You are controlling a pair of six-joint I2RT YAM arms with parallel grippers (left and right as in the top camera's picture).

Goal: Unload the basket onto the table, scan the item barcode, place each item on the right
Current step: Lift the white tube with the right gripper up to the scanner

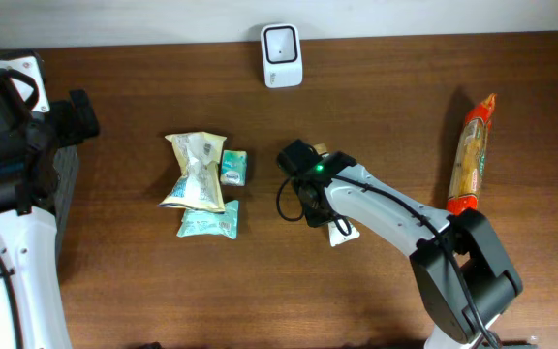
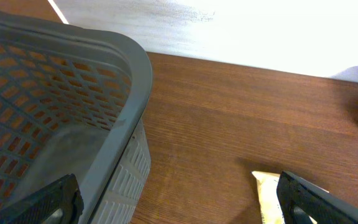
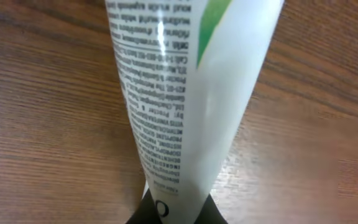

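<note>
Over woodgrain table (image 1: pixel 260 291), right claw (image 3: pixel 169 214) pinching glossy white tube (image 3: pixel 185 93), left claw (image 2: pixel 179 200) spread wide

Packet pile (image 1: pixel 200 179) blocks left; table (image 1: pixel 376 107) open toward scanner (image 1: pixel 281 55).

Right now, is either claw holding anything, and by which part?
Right claw grips a white tube at its flat end; left claw holds nothing.

table (image 1: pixel 163 301) is dark brown woodgrain. scanner (image 1: pixel 281 55) white with a dark window. tube (image 3: pixel 185 93) white, green swoosh, fine black print. basket (image 2: pixel 73 93) grey with lattice holes. cream-yellow packet (image 1: pixel 195 173), teal packets (image 1: pixel 208 223), long pack (image 1: pixel 471 155) orange with red ends.
</note>
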